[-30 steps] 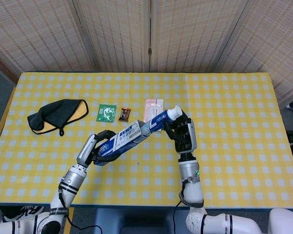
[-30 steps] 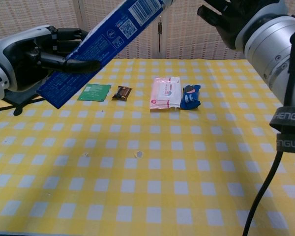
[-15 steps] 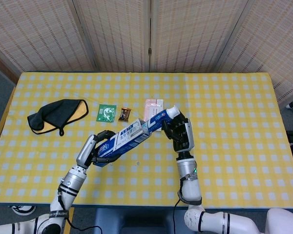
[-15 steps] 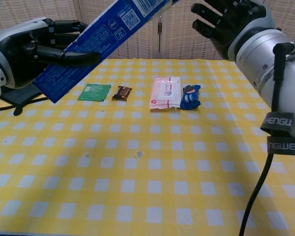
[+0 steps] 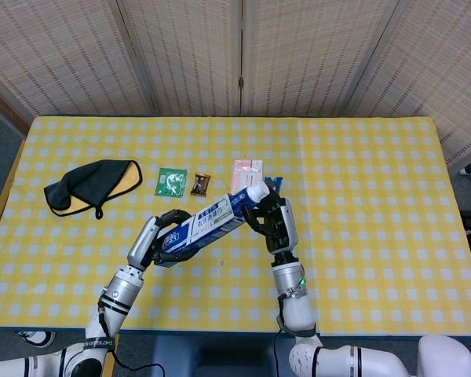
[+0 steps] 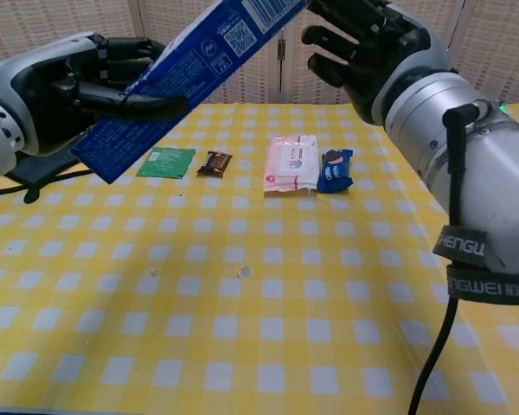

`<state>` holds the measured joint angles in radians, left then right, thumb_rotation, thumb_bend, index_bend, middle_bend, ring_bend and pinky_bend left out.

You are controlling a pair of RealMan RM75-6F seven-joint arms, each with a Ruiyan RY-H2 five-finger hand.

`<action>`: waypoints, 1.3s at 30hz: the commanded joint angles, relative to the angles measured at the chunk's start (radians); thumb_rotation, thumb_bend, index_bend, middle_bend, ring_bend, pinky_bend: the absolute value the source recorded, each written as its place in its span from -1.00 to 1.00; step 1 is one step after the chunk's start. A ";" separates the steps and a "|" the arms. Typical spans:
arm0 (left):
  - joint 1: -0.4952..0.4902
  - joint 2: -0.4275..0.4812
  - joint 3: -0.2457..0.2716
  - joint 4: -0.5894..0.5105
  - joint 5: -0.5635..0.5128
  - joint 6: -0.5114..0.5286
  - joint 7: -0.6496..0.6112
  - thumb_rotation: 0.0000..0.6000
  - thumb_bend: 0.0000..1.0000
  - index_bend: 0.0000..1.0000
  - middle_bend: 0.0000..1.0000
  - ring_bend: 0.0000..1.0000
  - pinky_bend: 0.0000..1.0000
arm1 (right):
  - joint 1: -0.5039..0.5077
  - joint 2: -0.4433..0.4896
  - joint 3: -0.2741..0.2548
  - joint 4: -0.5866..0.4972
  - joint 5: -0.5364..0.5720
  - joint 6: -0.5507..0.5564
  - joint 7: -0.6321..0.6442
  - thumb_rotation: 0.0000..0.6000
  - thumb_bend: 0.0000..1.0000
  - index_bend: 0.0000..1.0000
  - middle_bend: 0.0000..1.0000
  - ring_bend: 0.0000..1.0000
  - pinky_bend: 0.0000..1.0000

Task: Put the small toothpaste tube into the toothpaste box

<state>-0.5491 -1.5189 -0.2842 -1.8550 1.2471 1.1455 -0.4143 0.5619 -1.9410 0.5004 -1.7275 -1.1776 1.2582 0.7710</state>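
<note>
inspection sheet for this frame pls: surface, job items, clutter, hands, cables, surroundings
Surface: table under yellow checked cloth.
Job's things: toothpaste box held tilted above the table; small toothpaste tube mostly inside, white cap end out.
Clutter: black-and-yellow cloth, green packet, brown snack, pink wipes pack, blue wrapper.
Hands: left hand grips the box; right hand at the tube's cap end, grip unclear.
Cables: black cable along right arm.
Surroundings: woven screen panels.

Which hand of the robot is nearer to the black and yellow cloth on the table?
Left. The left hand holds the toothpaste box diagonally right of and nearer the camera than the cloth. The right hand is further right, at the box's other end.
</note>
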 commanded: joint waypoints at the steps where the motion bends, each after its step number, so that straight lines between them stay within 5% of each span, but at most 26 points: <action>1: 0.000 0.001 -0.002 -0.003 0.000 0.002 0.001 1.00 -0.48 0.10 0.05 -0.05 -0.38 | -0.001 -0.005 -0.005 -0.002 -0.007 0.003 -0.010 1.00 -0.09 0.51 0.25 0.35 0.90; 5: 0.002 0.005 -0.007 -0.009 0.001 0.005 -0.001 1.00 -0.48 0.10 0.05 -0.05 -0.38 | -0.004 0.003 -0.021 -0.011 -0.030 -0.002 -0.020 1.00 -0.09 0.47 0.18 0.28 0.81; 9: 0.004 0.010 -0.011 -0.011 0.000 0.007 -0.006 1.00 -0.48 0.10 0.05 -0.05 -0.38 | -0.008 0.028 -0.059 -0.008 -0.104 -0.016 0.016 1.00 -0.09 -0.07 -0.21 -0.11 0.40; 13: 0.008 0.016 -0.021 -0.016 -0.002 0.012 -0.025 1.00 -0.48 0.10 0.05 -0.05 -0.38 | -0.010 0.048 -0.073 -0.010 -0.133 -0.024 0.027 1.00 -0.09 -0.82 -0.60 -0.52 -0.05; 15: 0.009 0.019 -0.027 -0.019 -0.001 0.013 -0.038 1.00 -0.48 0.10 0.05 -0.05 -0.38 | -0.011 0.055 -0.075 -0.013 -0.140 -0.025 0.032 1.00 -0.09 -0.97 -0.70 -0.61 -0.12; 39: 0.033 0.054 -0.073 -0.024 0.013 0.058 -0.128 1.00 -0.48 0.10 0.05 -0.05 -0.38 | -0.081 0.181 -0.093 -0.105 -0.193 0.027 0.125 1.00 -0.10 -1.00 -0.97 -0.89 -0.33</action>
<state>-0.5200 -1.4641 -0.3498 -1.8803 1.2525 1.1925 -0.5253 0.4850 -1.7655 0.4121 -1.8302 -1.3670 1.2847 0.8930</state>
